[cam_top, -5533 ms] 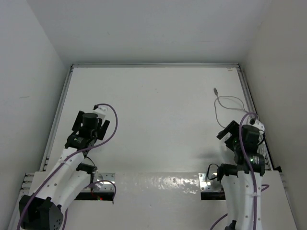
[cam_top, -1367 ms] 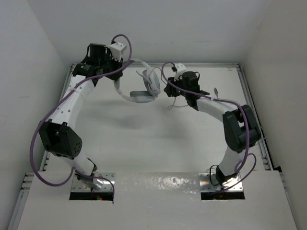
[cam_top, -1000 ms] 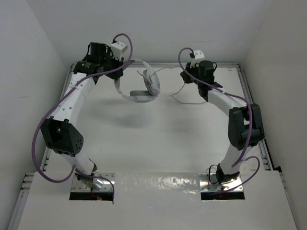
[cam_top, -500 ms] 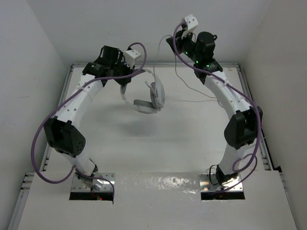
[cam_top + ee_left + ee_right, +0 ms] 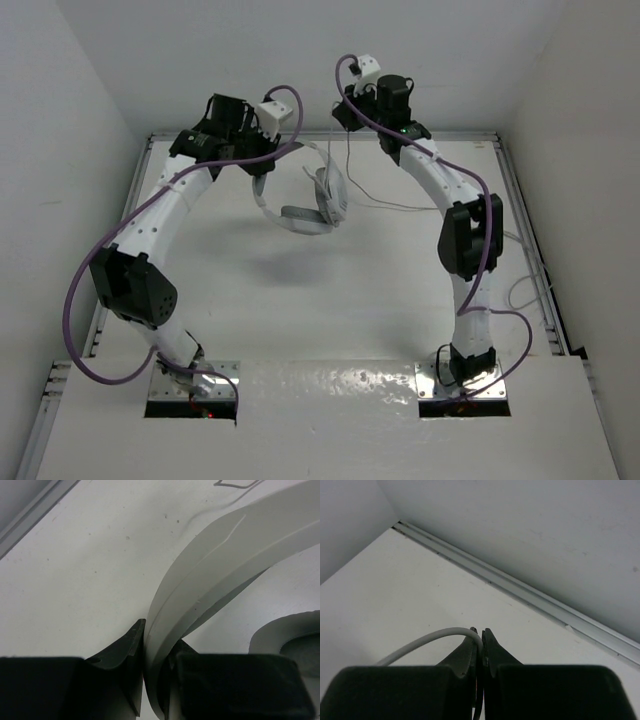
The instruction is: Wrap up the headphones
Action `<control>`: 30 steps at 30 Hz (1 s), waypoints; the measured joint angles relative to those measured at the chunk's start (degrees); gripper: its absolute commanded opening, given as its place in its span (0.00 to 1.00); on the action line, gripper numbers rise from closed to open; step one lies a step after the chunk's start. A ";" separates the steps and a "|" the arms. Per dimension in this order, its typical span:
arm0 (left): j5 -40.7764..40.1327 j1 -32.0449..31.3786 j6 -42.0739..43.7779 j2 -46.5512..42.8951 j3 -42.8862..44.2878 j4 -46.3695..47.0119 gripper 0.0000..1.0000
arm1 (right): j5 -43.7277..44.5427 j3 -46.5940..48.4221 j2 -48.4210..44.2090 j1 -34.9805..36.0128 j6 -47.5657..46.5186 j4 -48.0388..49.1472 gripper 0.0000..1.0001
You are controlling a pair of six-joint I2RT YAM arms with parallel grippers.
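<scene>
The white headphones (image 5: 305, 200) hang above the table at the back centre, ear cups low. My left gripper (image 5: 262, 165) is shut on their curved headband (image 5: 215, 580), which runs up and right out of my left gripper (image 5: 155, 645) in the left wrist view, with a grey ear cup (image 5: 290, 635) at the right edge. My right gripper (image 5: 345, 112) is raised near the back wall and shut on the thin pale cable (image 5: 345, 170). From my right gripper (image 5: 481, 632) the cable (image 5: 420, 645) arcs out to the left. More cable trails right across the table (image 5: 420, 208).
A metal rail (image 5: 320, 135) rims the table at the back and sides, with white walls close behind; the rail (image 5: 545, 605) shows just beyond my right fingers. A slack pale loop (image 5: 520, 290) lies near the right edge. Purple arm cables (image 5: 90, 270) hang off both arms.
My right gripper has lifted from the table and swung left towards the headphones, taking the cable with it. My left gripper has shifted the headphones slightly right.
</scene>
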 measured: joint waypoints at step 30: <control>1.33 -0.85 -3.63 2.36 4.87 -1.14 0.00 | 2.25 -2.25 1.49 1.60 9.20 3.30 0.28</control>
